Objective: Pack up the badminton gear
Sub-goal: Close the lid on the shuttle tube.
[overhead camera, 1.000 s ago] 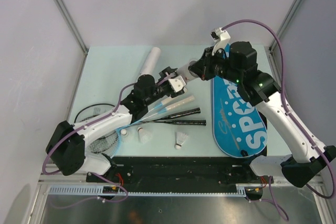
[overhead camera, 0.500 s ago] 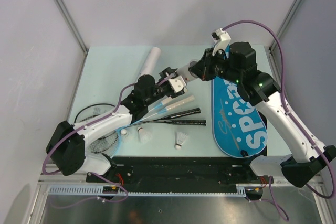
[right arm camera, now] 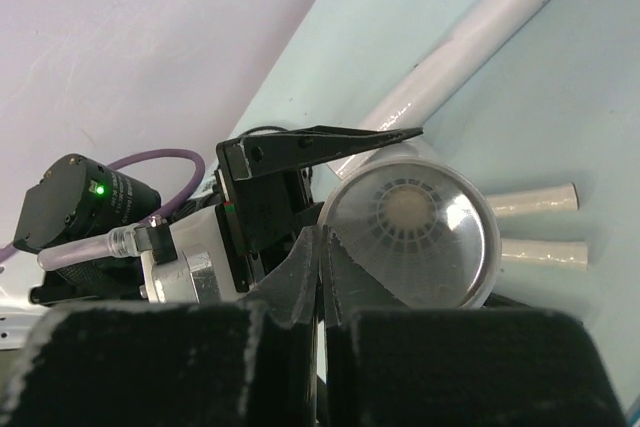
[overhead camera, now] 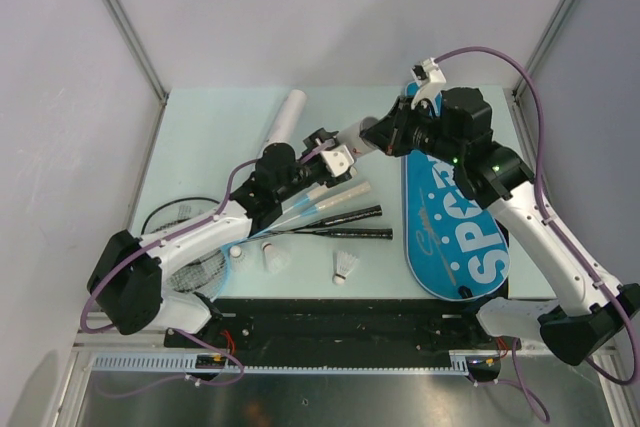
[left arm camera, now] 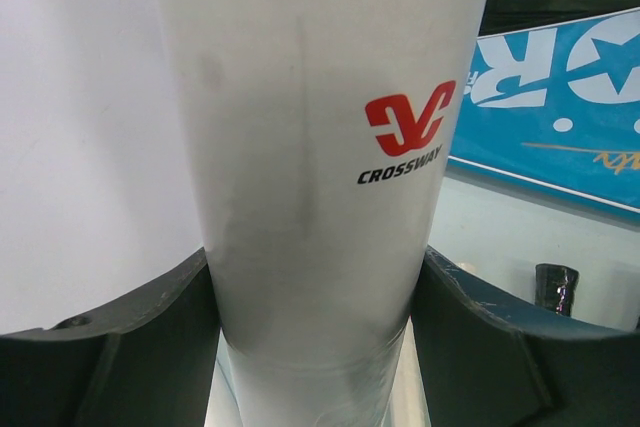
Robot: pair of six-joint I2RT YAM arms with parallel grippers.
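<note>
**Table, contents left to right**

- Rackets: 8 o'clock, heads partly under the left arm, handles pointing to 3 o'clock.
- Second tube: 11 o'clock, lying loose, well apart from the grippers.
- Shuttlecocks: two at 6 o'clock, just beyond the racket shafts towards the near edge.
- Left gripper: centre, fingers spread wide and pressed against both sides of the tube.
- Tube: raised, capped end aimed at 2 o'clock.
- Right gripper: jaws fully closed, tips at the cap's rim, standing between tube and bag; whether it pinches anything cannot be told.
- Bag: 3 o'clock, flat, its far end under the right arm.
</note>
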